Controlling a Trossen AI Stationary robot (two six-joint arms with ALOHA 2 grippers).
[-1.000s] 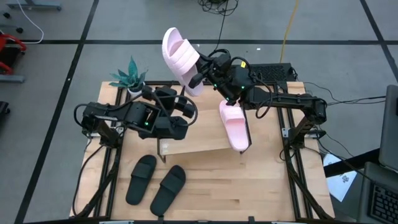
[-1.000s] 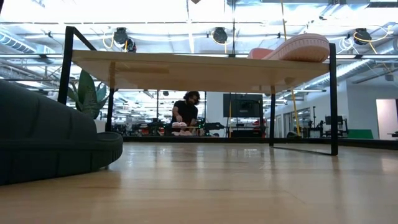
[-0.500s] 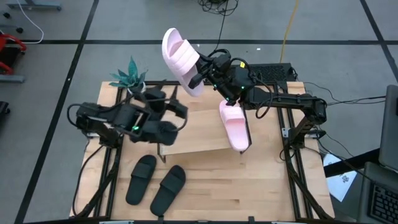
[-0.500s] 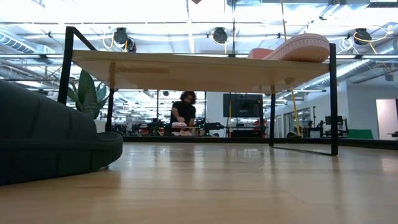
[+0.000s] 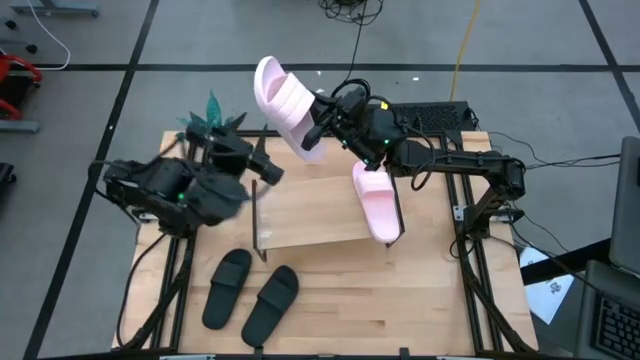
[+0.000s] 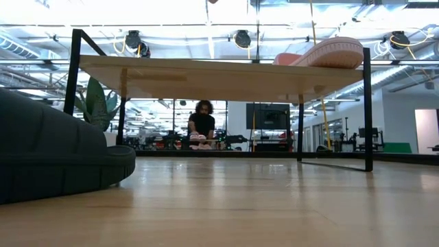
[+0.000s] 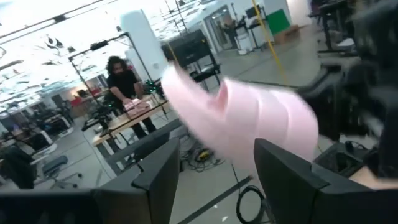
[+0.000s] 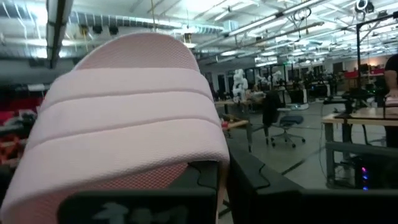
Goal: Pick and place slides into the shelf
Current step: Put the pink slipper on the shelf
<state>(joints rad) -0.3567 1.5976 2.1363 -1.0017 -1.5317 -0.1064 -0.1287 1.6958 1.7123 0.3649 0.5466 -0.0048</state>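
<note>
My right gripper (image 5: 322, 127) is shut on a pale pink slide (image 5: 285, 100), raised high over the far edge of the shelf (image 5: 310, 215). The slide fills the right wrist view, strap (image 8: 130, 118) toward the camera. A second pink slide (image 5: 378, 203) lies on its sole at the right end of the shelf's top board (image 6: 206, 68), also seen in the low view (image 6: 329, 53). Two black slides (image 5: 227, 288) (image 5: 270, 304) lie sole-down on the table in front of the shelf. My left gripper (image 5: 264, 168) hangs open and empty left of the shelf, pointing at the raised slide (image 7: 249, 124). My right gripper holds the raised pink slide by the end of its sole behind the strap (image 5: 313, 133), coming at it from the table's right. The slide stands tilted up and away from the fingers, lifted clear of the shelf. The gripper's own body hides the exact hold.
A potted plant (image 5: 210, 120) stands at the table's far left corner, close to my left arm. Black metal frames (image 6: 367, 110) carry the shelf's top board. A person (image 6: 202, 127) stands at a bench far behind the table. Bare tabletop (image 5: 400, 300) lies right of the black slides.
My left gripper has drawn back from the shelf's left end toward the table's left edge and risen, rolling about its own line; it has stayed open. My right gripper keeps the pink slide raised in about the same place.
</note>
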